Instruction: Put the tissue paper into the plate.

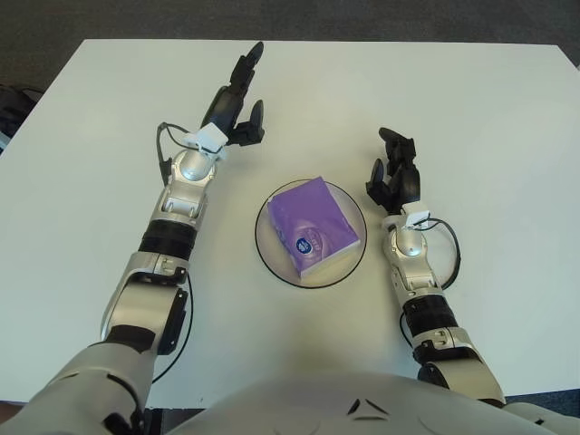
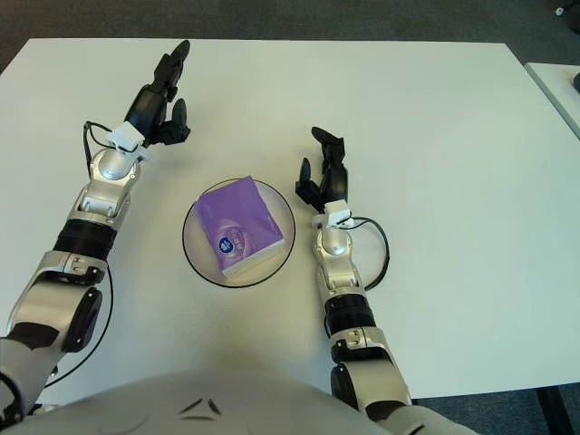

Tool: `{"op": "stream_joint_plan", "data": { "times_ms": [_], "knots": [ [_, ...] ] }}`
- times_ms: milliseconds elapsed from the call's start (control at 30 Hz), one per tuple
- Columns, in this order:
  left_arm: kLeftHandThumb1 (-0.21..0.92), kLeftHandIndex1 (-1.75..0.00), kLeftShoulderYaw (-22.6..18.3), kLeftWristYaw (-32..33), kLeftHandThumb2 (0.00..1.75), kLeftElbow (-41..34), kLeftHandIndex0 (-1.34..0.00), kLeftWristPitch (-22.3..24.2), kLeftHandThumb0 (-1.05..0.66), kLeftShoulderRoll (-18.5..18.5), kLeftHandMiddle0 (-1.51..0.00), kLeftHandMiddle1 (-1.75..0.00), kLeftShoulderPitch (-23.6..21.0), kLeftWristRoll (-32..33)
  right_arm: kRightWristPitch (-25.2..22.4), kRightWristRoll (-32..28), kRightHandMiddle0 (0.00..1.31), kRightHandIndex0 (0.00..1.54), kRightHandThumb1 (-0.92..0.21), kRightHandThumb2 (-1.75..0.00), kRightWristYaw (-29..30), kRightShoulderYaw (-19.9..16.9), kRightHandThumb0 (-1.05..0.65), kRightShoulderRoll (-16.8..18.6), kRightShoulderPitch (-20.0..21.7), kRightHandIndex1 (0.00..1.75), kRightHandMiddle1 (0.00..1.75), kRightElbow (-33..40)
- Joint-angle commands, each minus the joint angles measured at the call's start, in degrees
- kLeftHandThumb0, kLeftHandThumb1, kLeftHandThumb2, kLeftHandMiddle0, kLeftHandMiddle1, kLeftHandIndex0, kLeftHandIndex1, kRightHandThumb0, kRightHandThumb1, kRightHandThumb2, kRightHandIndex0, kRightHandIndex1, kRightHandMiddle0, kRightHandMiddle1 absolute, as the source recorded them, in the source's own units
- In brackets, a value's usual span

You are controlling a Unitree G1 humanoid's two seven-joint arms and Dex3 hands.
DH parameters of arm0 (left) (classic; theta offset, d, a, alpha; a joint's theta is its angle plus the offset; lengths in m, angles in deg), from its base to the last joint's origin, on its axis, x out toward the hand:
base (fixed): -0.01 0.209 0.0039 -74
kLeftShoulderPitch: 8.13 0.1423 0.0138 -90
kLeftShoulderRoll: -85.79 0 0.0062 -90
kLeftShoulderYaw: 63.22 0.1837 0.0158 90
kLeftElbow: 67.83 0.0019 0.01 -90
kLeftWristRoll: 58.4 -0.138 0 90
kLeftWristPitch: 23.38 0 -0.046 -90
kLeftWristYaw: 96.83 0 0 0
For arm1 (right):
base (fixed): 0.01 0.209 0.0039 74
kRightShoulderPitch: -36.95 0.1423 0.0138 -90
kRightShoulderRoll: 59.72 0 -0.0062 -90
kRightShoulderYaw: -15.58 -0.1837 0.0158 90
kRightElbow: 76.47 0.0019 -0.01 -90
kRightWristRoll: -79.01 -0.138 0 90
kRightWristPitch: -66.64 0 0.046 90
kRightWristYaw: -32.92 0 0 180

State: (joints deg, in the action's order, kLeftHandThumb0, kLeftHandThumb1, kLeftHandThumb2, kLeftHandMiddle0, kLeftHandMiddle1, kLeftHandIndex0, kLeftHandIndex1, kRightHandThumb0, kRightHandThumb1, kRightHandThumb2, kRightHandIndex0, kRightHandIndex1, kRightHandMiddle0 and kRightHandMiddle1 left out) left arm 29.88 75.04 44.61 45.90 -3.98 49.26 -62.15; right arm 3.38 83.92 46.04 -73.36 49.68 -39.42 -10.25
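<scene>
While the tissue pack (image 1: pixel 314 226) lies in the plate (image 1: pixel 267 245), both hands' fingers apart, empty.

Both head-mounted eyes look steeply down, sharing the white table (image 1: pixel 507 118) from slightly offset positions.

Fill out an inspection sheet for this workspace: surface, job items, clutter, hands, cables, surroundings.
Surface: white table, no marks seen.
Job's things: purple tissue pack lies flat inside the plate, near the table's middle; a round label shows on its near end.
Clutter: nothing seen.
Hands: left hand is up and left of the plate, fingers extended, holding nothing. Right hand is just right of the plate, fingers relaxed, holding nothing.
Cables: a black cable loops at each wrist, left and right; another hangs by the left elbow.
Surroundings: dark carpet beyond the table; a second white surface at the right edge of the right eye view.
</scene>
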Motion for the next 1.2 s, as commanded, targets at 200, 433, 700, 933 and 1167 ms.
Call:
{"op": "stream_joint_plan", "data": {
  "times_ms": [200, 433, 700, 933, 1167],
  "knots": [
    [0.92, -0.18, -1.2, -0.6, 1.09, -3.7, 0.0, 6.1, -0.78, 2.3, 0.0, 0.0, 5.9, 2.6, -4.3, -0.6, 0.0, 0.27, -0.92, -0.84, -1.0, -0.6, -0.71, 0.9, -11.6, 0.27, 0.87, -13.2],
    [0.92, -0.19, -2.7, 1.6, 1.11, -5.2, 0.0, 8.6, -0.81, 4.5, 0.0, 0.0, 9.2, 3.6, -3.9, -0.6, 0.0, 0.27, -0.92, -0.84, -1.2, -0.9, -0.7, 0.7, -11.7, 0.27, 0.86, -13.4],
    [0.92, -0.2, -4.4, 3.8, 1.12, -7.4, 0.0, 9.9, -0.81, 6.2, 0.0, 0.0, 12.8, 3.7, -3.8, -0.8, 0.0, 0.27, -0.92, -0.85, -1.9, -1.3, -0.7, 0.6, -12.0, 0.28, 0.86, -13.2],
    [0.92, -0.22, -5.7, 6.9, 1.12, -7.6, 0.0, 8.0, -0.79, 8.2, -0.01, -0.01, 15.8, 2.9, -3.7, -0.9, 0.0, 0.27, -0.92, -0.85, -2.3, -1.7, -0.7, 0.4, -12.2, 0.28, 0.85, -13.0],
    [0.92, -0.23, -5.9, 9.2, 1.12, -6.6, 0.0, 5.8, -0.79, 8.9, -0.02, -0.01, 17.1, 1.6, -3.6, -1.0, 0.0, 0.26, -0.92, -0.84, -2.7, -2.0, -0.7, -0.2, -12.2, 0.28, 0.85, -13.2]
  ]
}}
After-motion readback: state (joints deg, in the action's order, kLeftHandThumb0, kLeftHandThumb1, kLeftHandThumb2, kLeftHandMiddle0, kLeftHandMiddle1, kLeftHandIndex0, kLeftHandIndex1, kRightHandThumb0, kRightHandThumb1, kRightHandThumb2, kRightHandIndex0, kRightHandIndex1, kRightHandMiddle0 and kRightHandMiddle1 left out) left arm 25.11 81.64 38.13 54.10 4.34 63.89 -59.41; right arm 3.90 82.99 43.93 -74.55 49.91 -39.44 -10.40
